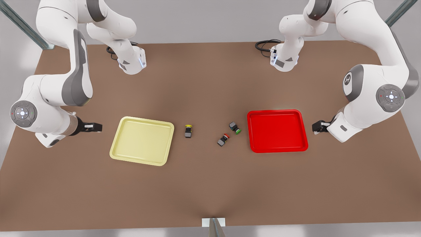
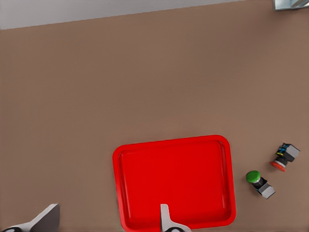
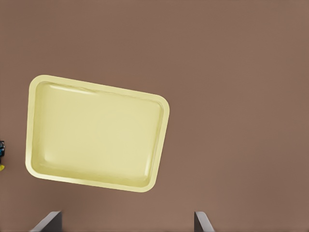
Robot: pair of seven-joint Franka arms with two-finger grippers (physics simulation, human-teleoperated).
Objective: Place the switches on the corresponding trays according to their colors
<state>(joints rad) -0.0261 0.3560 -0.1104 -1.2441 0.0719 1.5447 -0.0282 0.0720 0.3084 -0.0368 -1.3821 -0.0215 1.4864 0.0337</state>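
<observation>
The pale yellow tray (image 1: 141, 140) (image 3: 96, 133) lies on the front view's left and the red tray (image 1: 277, 131) (image 2: 174, 179) on its right, both empty. Between them on the brown table lie three switches on their sides: yellow (image 1: 188, 130) (image 3: 1, 154) just beside the yellow tray, red (image 1: 223, 139) (image 2: 283, 157) in the middle, green (image 1: 235, 127) (image 2: 258, 182) close to the red tray. My left gripper (image 1: 315, 126) (image 2: 107, 217) hovers open at the red tray's outer edge. My right gripper (image 1: 98, 126) (image 3: 125, 222) is open beside the yellow tray's outer edge.
Black cables (image 1: 266, 44) lie at the back near the arm bases. Metal frame posts stand at the back corners, and a small bracket (image 1: 213, 223) sits at the front edge's middle. Bare table (image 1: 210, 184) stretches in front of the trays.
</observation>
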